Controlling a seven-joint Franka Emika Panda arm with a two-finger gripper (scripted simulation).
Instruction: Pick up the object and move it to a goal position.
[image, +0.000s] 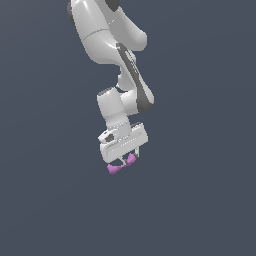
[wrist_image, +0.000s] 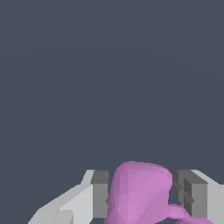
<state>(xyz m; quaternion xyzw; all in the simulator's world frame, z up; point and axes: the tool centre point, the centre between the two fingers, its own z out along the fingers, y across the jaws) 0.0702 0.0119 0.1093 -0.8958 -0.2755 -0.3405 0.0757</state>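
Note:
The object is a small magenta-pink bow-tie piece sitting between the fingers of my white gripper, at the end of the arm in the middle of the exterior view. One lobe is between the fingertips and the other sticks out past one finger, to the left in the exterior view. In the wrist view one large pink lobe of the object fills the gap between the two grey pads, and a narrow waist leads toward a second lobe that is cut off by the frame edge. The gripper is shut on it, both pads against the piece.
Only a plain dark grey-blue background surrounds the arm in both views. No table edge, container or goal marker shows.

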